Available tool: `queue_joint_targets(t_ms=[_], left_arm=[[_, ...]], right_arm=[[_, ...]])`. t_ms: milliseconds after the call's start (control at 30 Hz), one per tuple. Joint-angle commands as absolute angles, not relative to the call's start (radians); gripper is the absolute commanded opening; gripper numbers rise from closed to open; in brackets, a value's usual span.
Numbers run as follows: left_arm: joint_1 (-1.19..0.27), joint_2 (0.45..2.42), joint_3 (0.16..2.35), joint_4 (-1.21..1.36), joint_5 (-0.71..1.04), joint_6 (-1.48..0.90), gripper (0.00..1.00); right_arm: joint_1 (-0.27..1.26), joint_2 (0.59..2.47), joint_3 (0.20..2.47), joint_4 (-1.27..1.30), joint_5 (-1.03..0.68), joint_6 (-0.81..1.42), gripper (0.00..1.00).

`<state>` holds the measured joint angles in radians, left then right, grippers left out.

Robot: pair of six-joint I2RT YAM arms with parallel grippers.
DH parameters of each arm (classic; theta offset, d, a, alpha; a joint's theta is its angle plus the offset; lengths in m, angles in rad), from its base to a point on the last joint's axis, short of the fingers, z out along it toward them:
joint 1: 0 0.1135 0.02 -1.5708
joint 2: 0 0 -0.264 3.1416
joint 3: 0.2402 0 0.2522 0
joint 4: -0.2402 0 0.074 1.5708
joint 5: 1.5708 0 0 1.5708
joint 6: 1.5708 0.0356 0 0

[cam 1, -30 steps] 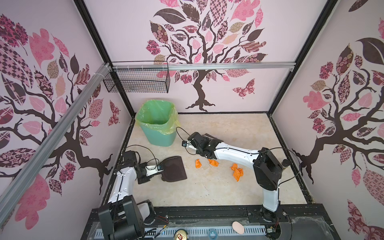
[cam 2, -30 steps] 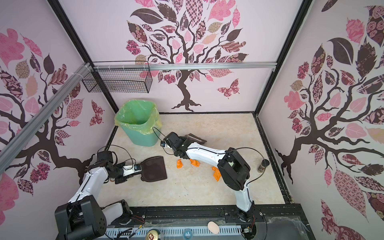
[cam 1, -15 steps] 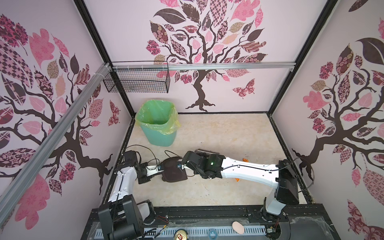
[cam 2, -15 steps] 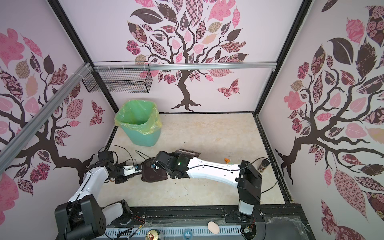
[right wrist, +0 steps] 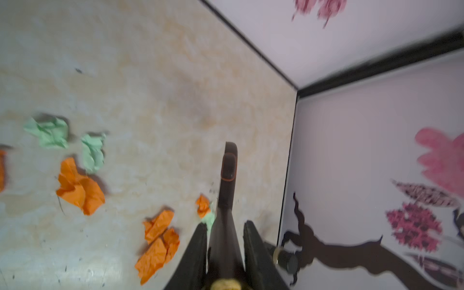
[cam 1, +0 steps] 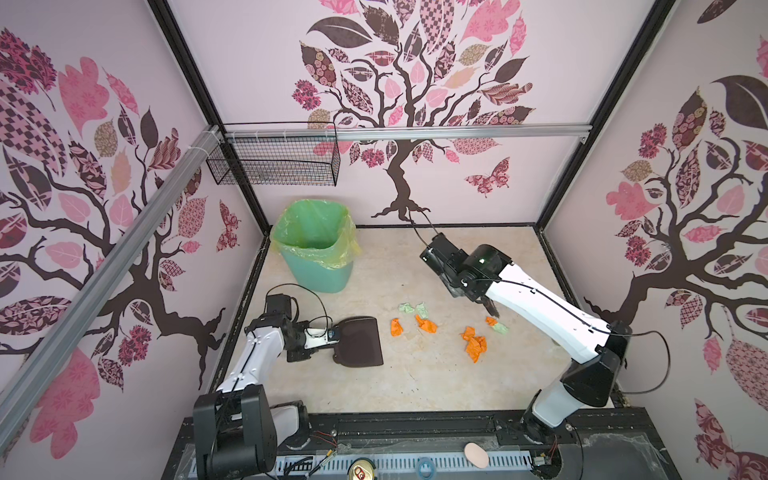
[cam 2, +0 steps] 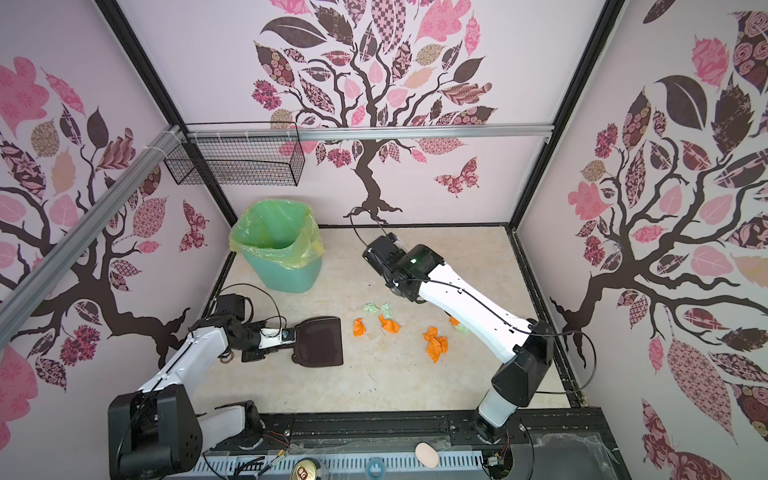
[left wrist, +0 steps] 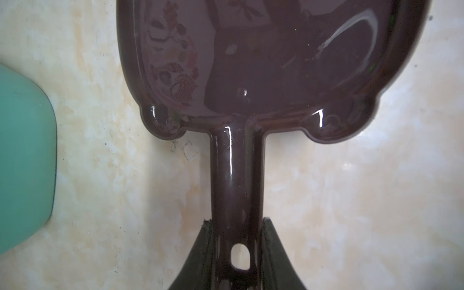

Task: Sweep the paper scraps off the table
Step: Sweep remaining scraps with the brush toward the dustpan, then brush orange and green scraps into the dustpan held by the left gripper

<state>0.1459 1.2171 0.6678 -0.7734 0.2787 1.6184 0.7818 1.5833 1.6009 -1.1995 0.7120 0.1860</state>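
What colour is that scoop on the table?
Glossy dark brown dustpan, clearest in the left wrist view.

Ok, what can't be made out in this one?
In both top views the right end effector is mostly hidden beneath its own wrist.
The brush is blurred in the right wrist view; bristles indistinguishable.
The dustpan front lip is cut off by the left wrist view's edge.
The right arm covers some paper scraps in a top view.

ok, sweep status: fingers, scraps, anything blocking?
Left gripper shut on dustpan handle; right gripper shut on brush. Paper scraps loose on table, none in dustpan. Nothing between scraps and dustpan.
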Motion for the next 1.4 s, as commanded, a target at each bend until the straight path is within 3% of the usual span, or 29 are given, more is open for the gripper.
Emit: queue_joint_targets(t_ms=[0,233,400,767,1367], left_arm=[[0.133,1.257,0.736,-0.739,0.269,1.583,0.03],[0.133,1.310,0.793,-0.740,0.256,1.594,0.03],[0.132,1.311,0.794,-0.737,0.262,1.588,0.03],[0.129,1.316,0.785,-0.735,0.267,1.586,0.03],[0.040,1.375,0.801,-0.707,0.248,1.544,0.03]], right_arm=[[0.767,1.481,1.449,-1.204,0.602,0.345,0.00],[0.761,1.439,1.280,-1.194,0.617,0.399,0.00],[0.762,1.433,1.267,-1.132,0.522,0.376,0.00],[0.914,1.614,1.485,-1.108,0.449,0.461,0.00],[1.010,1.875,1.872,-1.098,0.416,0.449,0.00]])
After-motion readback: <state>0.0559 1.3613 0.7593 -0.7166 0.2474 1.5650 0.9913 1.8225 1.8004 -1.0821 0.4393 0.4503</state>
